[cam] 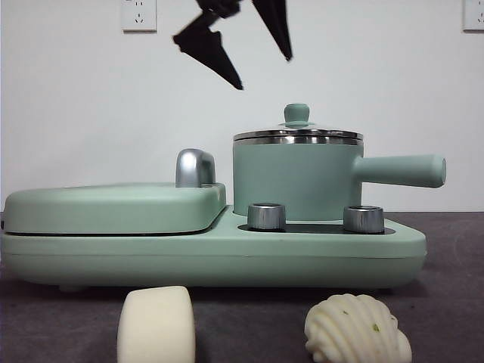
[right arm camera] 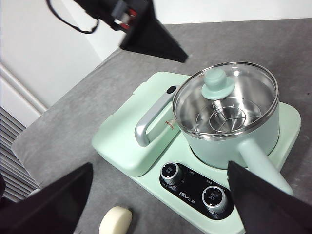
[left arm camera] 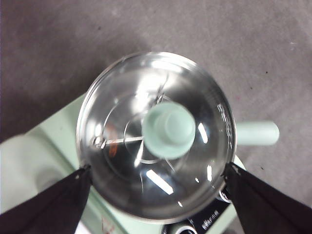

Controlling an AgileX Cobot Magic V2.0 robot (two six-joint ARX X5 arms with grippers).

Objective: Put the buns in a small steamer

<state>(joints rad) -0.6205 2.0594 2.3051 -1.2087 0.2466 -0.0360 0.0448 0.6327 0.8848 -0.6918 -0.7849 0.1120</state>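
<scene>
- Grey cloth tabletop (cam: 454,302) before a white wall (cam: 76,113), with two wall sockets, one (cam: 139,14) at upper left and one (cam: 473,14) at upper right in the front view.
- Mint-green cooker base (cam: 227,253): two steel dials (cam: 266,215) (cam: 364,218) on a dark panel at its front.
- Flat lidded griddle (cam: 113,208): occupies one half of the base; chrome handle (cam: 194,167) at its edge next to the steamer.
- Small steamer (cam: 295,178): stands on the other half of the base, beside the griddle; straight side handle (cam: 401,170) pointing away from the griddle; glass lid (left arm camera: 153,134) seated on the steel rim, green knob (left arm camera: 168,129) at centre; steel rack visible through the glass.
- Smooth bun (cam: 156,325): on the cloth in front of the base, below the griddle side.
- Ridged bun (cam: 354,329): shell-shaped, green flecks, on the cloth in front of the dials, well apart from the smooth bun.
- Left gripper (cam: 261,72): poised above the steamer lid, clear of the knob; jaws spread wide, holding nothing.
- Right gripper (right arm camera: 161,200): high over the table's near side, jaws spread wide, holding nothing.
</scene>
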